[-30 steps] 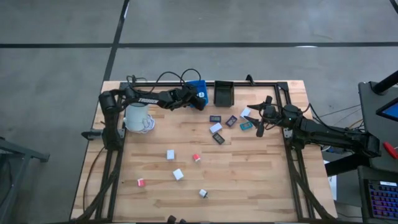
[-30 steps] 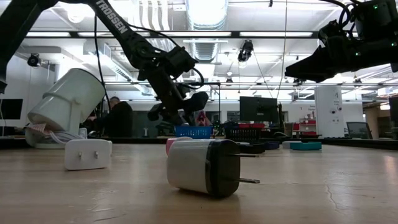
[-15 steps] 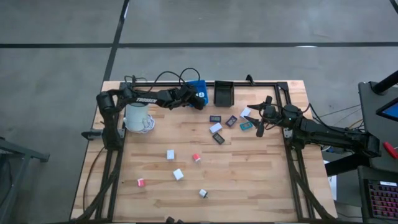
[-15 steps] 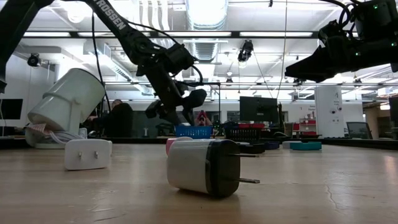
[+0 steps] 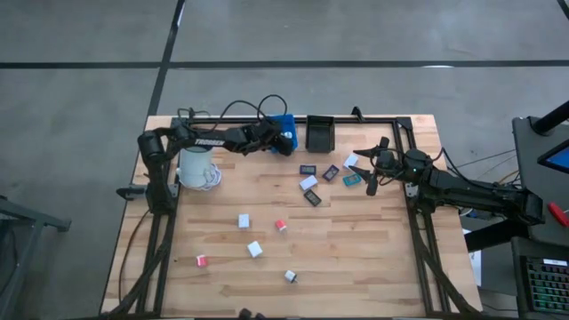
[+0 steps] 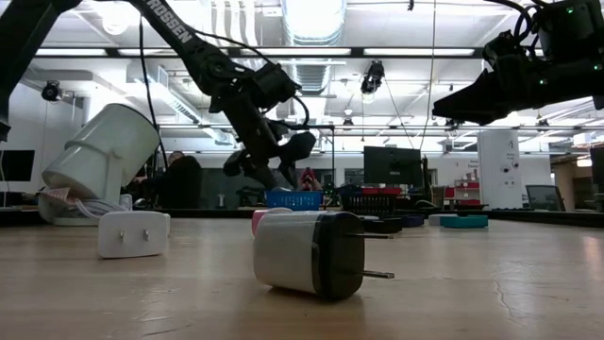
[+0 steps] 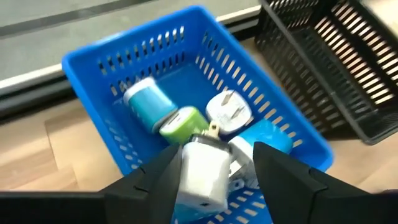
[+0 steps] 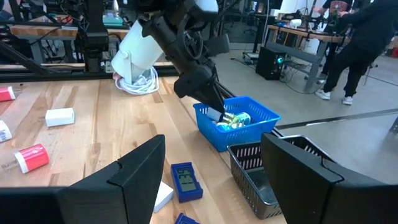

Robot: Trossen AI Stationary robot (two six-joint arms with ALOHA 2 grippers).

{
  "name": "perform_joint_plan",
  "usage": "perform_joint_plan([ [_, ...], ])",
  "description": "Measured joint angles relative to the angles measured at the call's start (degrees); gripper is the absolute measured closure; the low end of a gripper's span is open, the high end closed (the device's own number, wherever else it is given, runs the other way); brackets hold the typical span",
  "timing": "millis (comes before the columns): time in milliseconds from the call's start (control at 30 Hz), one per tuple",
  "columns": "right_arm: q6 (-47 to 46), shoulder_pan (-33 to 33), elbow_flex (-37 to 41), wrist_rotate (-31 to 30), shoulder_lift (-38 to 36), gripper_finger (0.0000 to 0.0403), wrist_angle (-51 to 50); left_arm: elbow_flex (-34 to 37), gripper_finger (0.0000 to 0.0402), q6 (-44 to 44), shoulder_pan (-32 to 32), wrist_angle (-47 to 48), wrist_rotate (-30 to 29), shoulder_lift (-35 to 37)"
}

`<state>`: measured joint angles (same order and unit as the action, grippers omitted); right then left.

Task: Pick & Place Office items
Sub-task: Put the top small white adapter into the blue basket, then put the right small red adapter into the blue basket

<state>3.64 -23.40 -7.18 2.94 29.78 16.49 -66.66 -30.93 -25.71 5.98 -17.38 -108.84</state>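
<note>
A pale wooden table [image 5: 356, 240] of smooth, matt planks carries a blue bin [image 7: 186, 81] and a black bin [image 7: 336, 68], both slotted moulded plastic. A glossy white plastic charger [image 6: 302, 253] with a black end shows two bare metal prongs.

Wooden tabletop [image 5: 356, 240] of pale planks on a dark metal frame, standing on a grey concrete floor [image 5: 80, 107] crossed by dark lines. Beyond the table, an open workshop: white ceiling with long strip lights [image 6: 311, 19] and exposed ducts, a dark monitor [image 6: 392, 165] on a distant bench, a workbench [image 8: 56, 28] with equipment, a computer tower [image 8: 272, 62] on the floor, and a person in dark clothing [image 8: 348, 46] standing at the far side
</note>
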Motion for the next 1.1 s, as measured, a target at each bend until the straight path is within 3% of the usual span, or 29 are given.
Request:
perform_joint_plan([
  [467,0.0,0.0,0.0,0.0,0.0,0.0147,0.0,-4.8,0.0197,2.2,2.4,7.7,-1.9,2.1],
  [1100,0.0,0.0,0.0,0.0,0.0,0.0147,0.0,-4.3,0.0197,5.9,13.2,19.4,-10.4,11.6],
])
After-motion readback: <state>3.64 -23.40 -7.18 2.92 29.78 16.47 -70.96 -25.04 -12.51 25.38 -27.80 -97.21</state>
